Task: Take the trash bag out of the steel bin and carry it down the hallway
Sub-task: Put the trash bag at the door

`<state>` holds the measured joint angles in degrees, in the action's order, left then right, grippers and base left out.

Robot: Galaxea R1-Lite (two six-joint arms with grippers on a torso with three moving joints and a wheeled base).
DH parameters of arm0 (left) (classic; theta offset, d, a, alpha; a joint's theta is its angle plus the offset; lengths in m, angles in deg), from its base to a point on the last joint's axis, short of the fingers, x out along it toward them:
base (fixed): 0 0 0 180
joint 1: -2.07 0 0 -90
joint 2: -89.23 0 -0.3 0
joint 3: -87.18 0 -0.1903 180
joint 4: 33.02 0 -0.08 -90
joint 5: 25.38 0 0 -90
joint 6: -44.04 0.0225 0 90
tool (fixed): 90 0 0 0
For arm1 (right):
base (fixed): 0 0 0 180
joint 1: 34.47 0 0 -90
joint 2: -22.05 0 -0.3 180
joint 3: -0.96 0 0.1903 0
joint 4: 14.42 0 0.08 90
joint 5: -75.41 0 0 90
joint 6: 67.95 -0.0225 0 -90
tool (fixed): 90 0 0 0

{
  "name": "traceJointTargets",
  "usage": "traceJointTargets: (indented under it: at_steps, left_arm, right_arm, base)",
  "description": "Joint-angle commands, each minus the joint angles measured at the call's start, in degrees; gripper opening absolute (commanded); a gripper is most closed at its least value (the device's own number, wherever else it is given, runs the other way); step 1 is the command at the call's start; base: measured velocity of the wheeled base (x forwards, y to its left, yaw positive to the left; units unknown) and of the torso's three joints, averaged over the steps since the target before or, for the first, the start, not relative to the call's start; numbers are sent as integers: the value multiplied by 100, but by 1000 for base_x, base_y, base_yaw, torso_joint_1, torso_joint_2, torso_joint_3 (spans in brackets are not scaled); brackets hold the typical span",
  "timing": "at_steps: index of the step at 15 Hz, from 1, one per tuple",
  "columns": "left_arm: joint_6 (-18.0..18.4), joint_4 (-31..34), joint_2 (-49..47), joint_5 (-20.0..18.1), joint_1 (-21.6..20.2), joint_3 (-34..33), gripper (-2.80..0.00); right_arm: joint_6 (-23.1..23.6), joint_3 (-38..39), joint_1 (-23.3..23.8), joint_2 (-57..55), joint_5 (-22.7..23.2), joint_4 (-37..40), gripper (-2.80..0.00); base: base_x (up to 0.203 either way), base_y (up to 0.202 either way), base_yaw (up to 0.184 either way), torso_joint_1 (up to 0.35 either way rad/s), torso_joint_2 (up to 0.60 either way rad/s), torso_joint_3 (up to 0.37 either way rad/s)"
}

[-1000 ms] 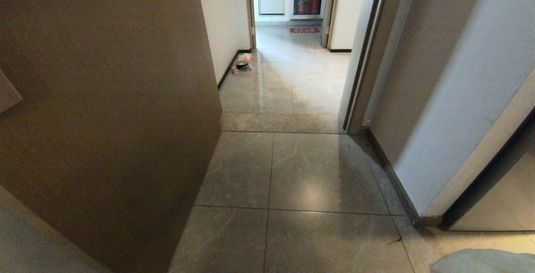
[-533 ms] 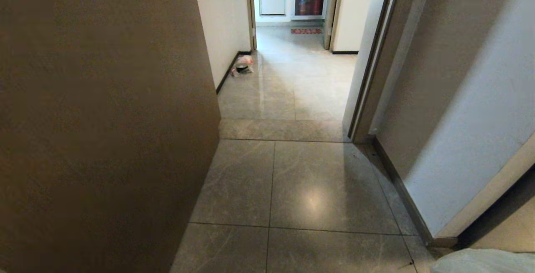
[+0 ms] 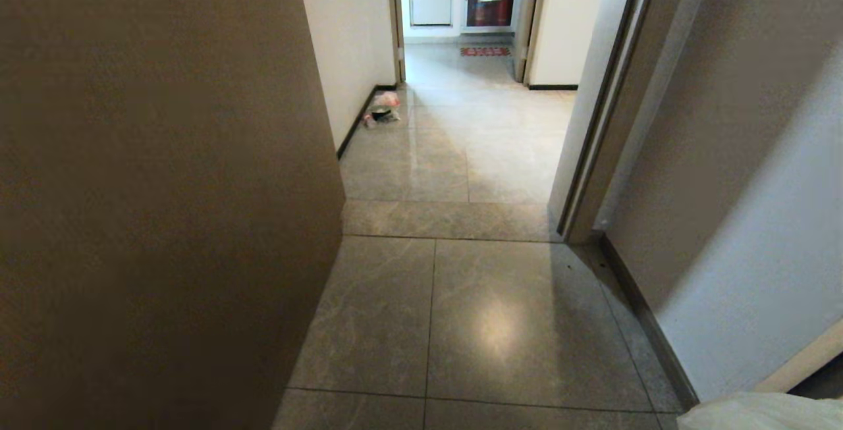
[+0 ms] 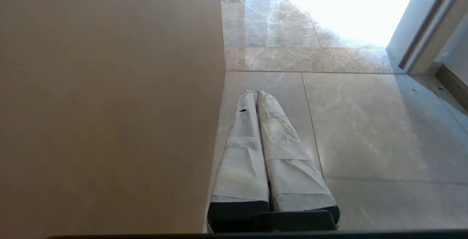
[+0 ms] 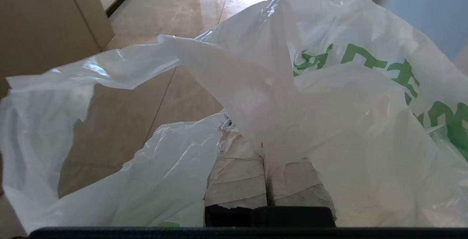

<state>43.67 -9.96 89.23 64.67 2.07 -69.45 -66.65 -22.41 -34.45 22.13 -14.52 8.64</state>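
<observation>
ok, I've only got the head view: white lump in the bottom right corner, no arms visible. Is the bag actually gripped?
Observer: Yes. In the right wrist view, the right pincer is shut on a gathered fold of the trash bag.
Operator: Any markings on it?
Observer: It has green print on one side, and the rest is thin see-through white.
Operator: Left arm?
Observer: The left pincer is shut and empty. It points out over the floor tiles, close beside the brown panel.
</observation>
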Motion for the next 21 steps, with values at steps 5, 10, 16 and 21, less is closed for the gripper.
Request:
traceJointTargets:
  at_steps: [5, 10, 16, 21]
  left_arm:
    - [2, -5, 0, 3, 0, 0, -280]
    - [-7, -5, 0, 3, 0, 0, -280]
    - [-7, -5, 0, 3, 0, 0, -280]
    - [1, -5, 0, 3, 0, 0, -280]
  right_arm:
    - [3, 0, 6, -7, 1, -4, -280]
    - [3, 0, -2, -7, 1, -4, -280]
    - [3, 0, -2, -7, 1, -4, -280]
    - [3, 0, -1, -7, 1, -4, -280]
  base:
    - [193, 0, 1, 2, 2, 2]
    - [193, 0, 1, 1, 1, 1]
    - [193, 0, 0, 2, 2, 1]
    - [191, 0, 2, 3, 3, 0]
